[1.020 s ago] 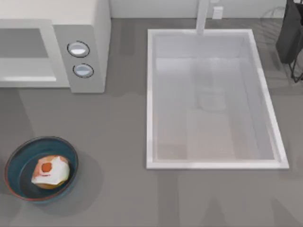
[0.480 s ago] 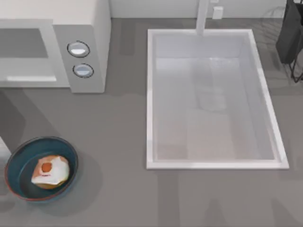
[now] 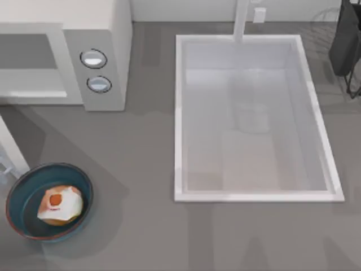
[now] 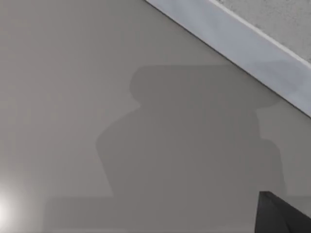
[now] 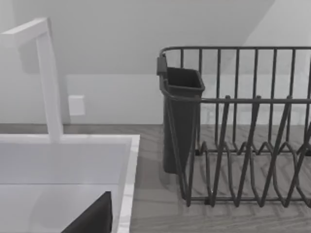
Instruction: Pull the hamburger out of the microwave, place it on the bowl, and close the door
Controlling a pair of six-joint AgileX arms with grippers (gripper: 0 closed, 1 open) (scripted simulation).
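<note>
While the small round orange-brown hamburger (image 3: 60,204) with its white layer and red spot sits inside the shallow blue-teal bowl (image 3: 23,191) with the thin reddish-brown rim, at the table's front left, the boxy white-grey microwave (image 3: 115,39) stands at the back left with its two round silver-blue knobs (image 3: 93,58) facing the front. A flat white-grey door (image 3: 12,149) panel slants in from the left edge, just behind the bowl. Right of the microwave lies a large white rectangular sink (image 3: 179,113), and a dark wire dish rack (image 5: 252,145) stands beyond it. Whether either gripper's fingers are apart or together, I cannot tell.
</note>
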